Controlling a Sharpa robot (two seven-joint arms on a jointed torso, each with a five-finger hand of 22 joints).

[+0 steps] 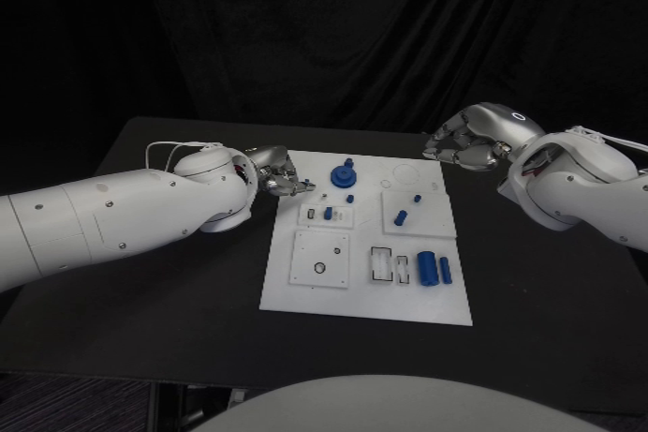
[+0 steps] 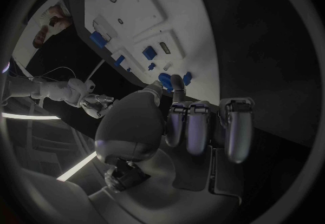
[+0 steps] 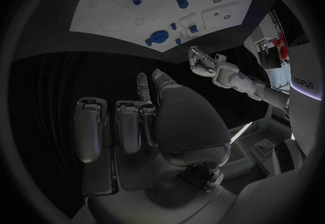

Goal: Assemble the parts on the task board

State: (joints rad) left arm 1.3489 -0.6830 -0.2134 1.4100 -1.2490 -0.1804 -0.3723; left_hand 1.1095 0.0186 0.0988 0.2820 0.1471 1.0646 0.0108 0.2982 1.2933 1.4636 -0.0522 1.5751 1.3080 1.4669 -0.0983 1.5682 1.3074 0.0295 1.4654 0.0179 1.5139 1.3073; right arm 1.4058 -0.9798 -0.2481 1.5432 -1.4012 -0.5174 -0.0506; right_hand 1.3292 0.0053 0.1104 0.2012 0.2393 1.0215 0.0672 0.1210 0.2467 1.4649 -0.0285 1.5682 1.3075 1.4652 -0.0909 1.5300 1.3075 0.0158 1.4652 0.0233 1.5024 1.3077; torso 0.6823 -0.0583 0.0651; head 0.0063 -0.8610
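- Left hand (image 1: 277, 177) sits at the board's (image 1: 304, 296) far left corner, fingers curled, holding nothing visible.
- Right hand (image 1: 466, 141), curled and empty, hovers beyond the far right corner.
- Blue parts (image 1: 430, 266) lie scattered; assembly looks barely begun.

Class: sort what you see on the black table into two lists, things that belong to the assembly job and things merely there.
Belongs to the job:
white rectangular task board
round blue gear-like part
two upright blue cylinder parts
small blue peg

Merely there:
black table
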